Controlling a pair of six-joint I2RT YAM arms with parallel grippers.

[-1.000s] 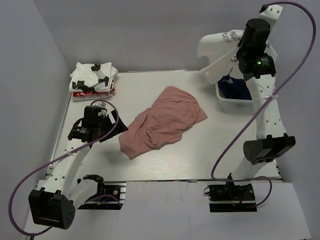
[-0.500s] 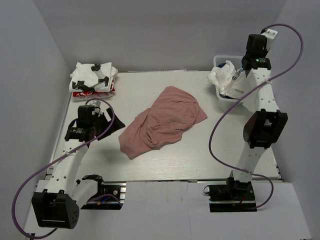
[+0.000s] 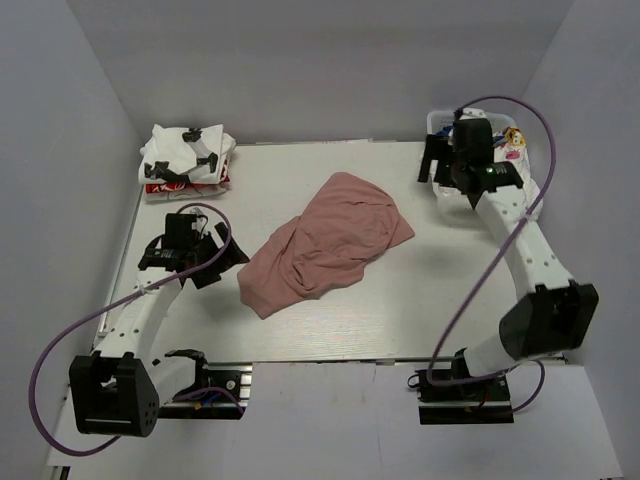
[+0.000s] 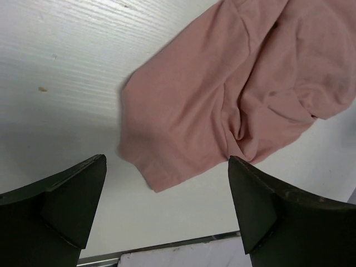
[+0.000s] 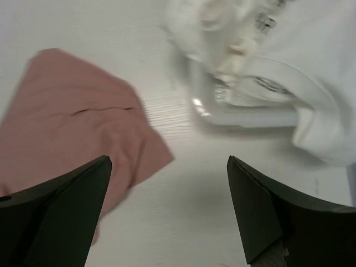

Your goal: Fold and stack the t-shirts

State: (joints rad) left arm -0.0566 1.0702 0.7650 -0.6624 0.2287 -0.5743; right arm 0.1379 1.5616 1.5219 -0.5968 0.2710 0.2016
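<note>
So, got a dusty-pink tee (image 3: pixel 325 243) lying crumpled mid-surface (image 3: pixel 430 290). Hovering the left claw (image 4: pixel 167 160) over its near-left corner, spread wide, gripping nothing. Same with the right claw (image 5: pixel 168 160), spread beside the basket (image 5: pixel 245 114) stuffed with white tees (image 5: pixel 311 72). Also spotting a folded stack (image 3: pixel 187 157) far-left. Can't read any print, too blurry.

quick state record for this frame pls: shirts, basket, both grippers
unfolded shirt: dusty-pink cotton t-shirt, crumpled, mid-table
stack: folded white printed t-shirts, far-left corner
basket: white plastic mesh basket, far-right corner
basket contents: white t-shirt, bunched, spilling over the rim
left gripper: open, empty, at the pink shirt's left edge
right gripper: open, empty, between pink shirt and basket
</note>
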